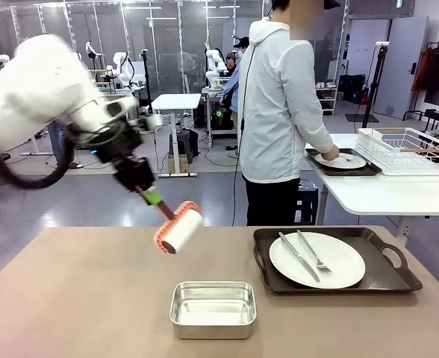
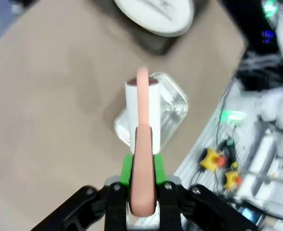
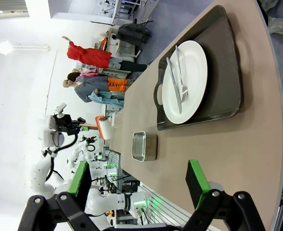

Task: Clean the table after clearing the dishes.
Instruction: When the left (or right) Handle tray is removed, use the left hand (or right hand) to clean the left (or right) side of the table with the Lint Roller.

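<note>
Left tool [image 1: 151, 195]: clamped on the pink handle of a roller [image 1: 178, 227], held tilted above the bare desk [image 1: 78, 298].
Right tool [image 3: 137, 182]: jaws wide, empty.
Dishes: one plate [image 1: 316, 259] with cutlery on a tray [image 1: 390, 282], desk's right side. A second plate [image 1: 340, 159] sits on the far white desk [image 1: 376, 195], at a person's hand [image 1: 330, 154].
Risk: a sweep lower down could strike the pan [image 1: 213, 308] or the tray. The handle may also twist in the grip.

2 plates [image 1: 339, 272] [image 1: 331, 159], 2 trays [image 1: 387, 280] [image 1: 365, 171], 1 steel pan [image 1: 213, 322], 1 lint roller [image 1: 181, 230], 1 wire rack [image 1: 406, 149].
</note>
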